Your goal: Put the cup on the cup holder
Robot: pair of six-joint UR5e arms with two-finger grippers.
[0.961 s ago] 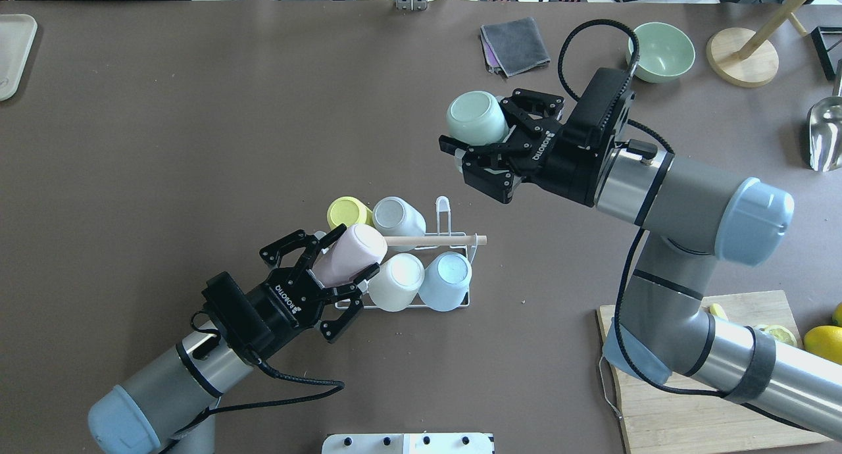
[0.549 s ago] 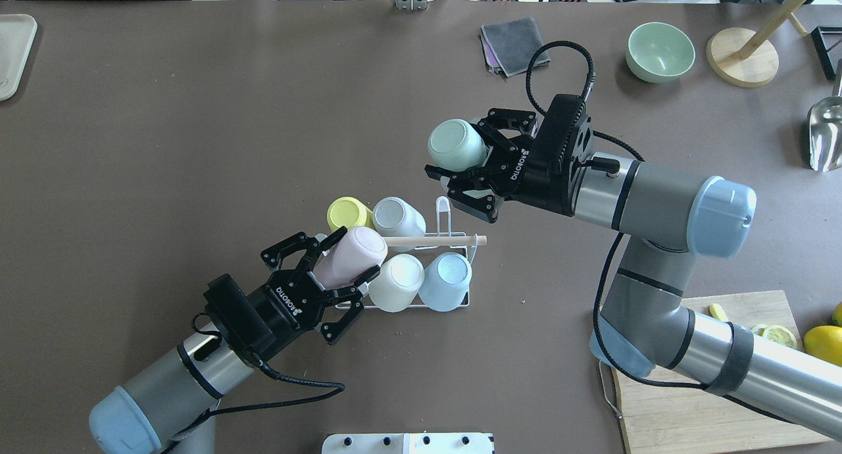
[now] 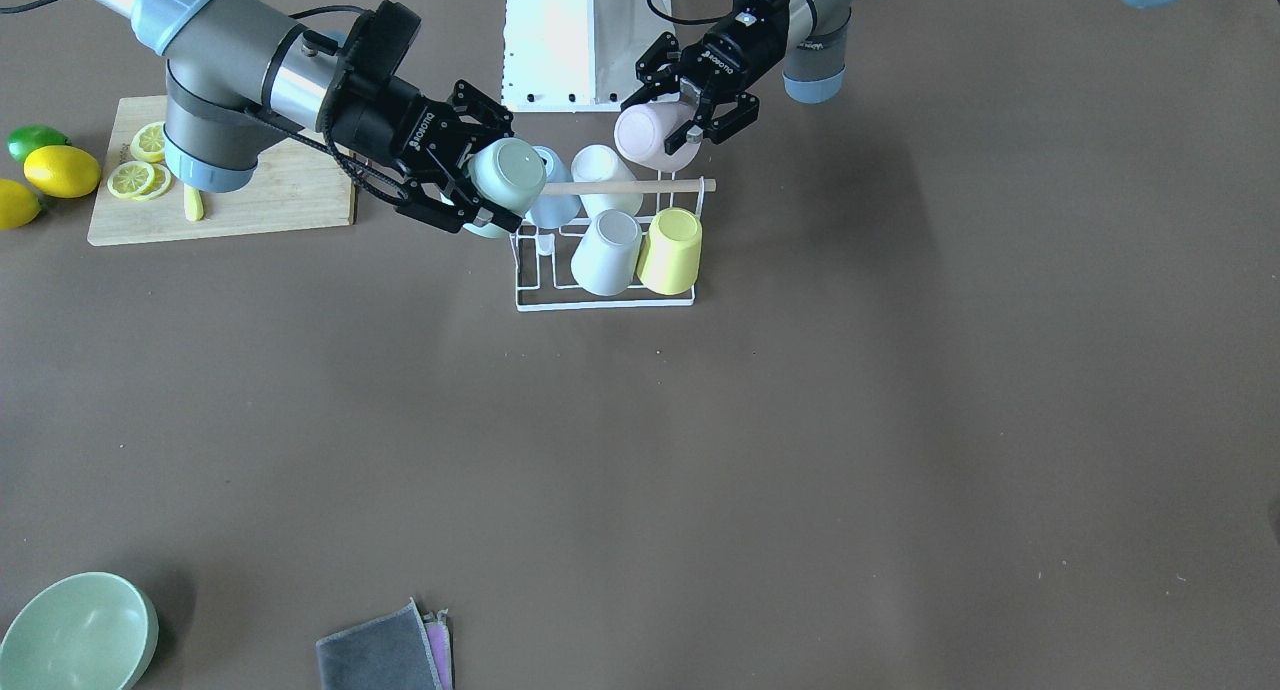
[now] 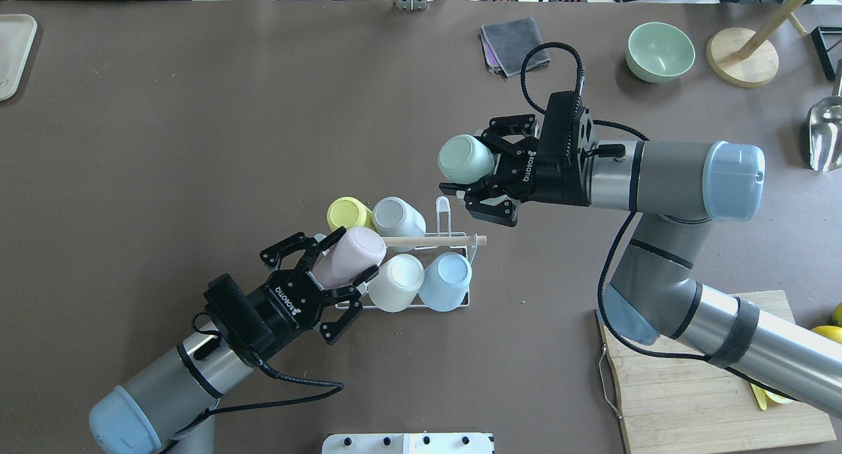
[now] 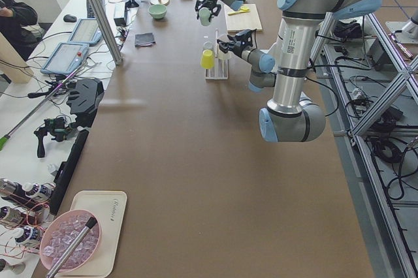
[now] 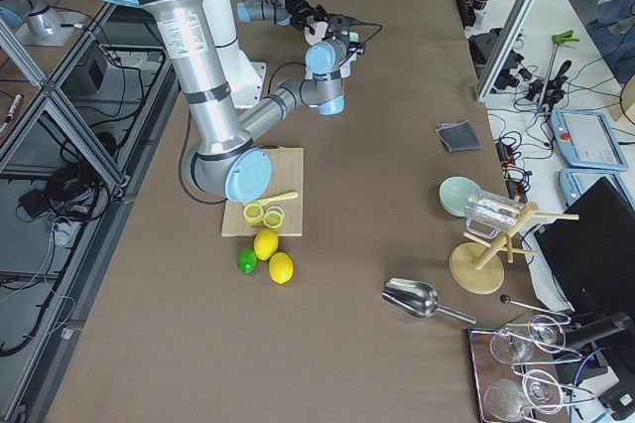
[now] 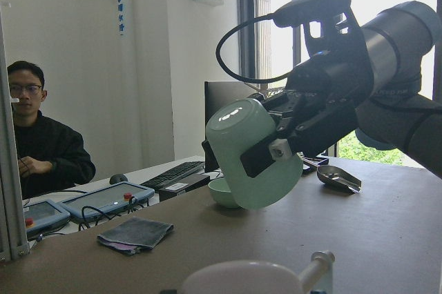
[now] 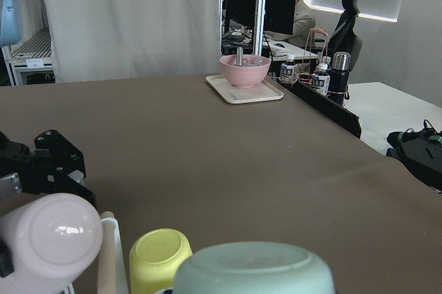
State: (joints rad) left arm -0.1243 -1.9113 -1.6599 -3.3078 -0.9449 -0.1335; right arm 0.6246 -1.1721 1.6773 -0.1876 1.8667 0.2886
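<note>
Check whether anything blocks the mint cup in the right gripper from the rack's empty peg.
Nothing visible lies between the mint cup in the right gripper and the empty peg. The wooden rod and a pale grey cup flank that peg closely.

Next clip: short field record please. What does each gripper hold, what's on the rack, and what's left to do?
right gripper: shut on pale green cup, in the air beside the holder
left gripper: shut on pink cup at the holder's other end
holder: white wire cup holder with wooden rod
on holder: yellow cup, pale grey cup, white cup, pale blue cup
free peg: bare wire loop
left to do: pale green cup not yet placed
</note>
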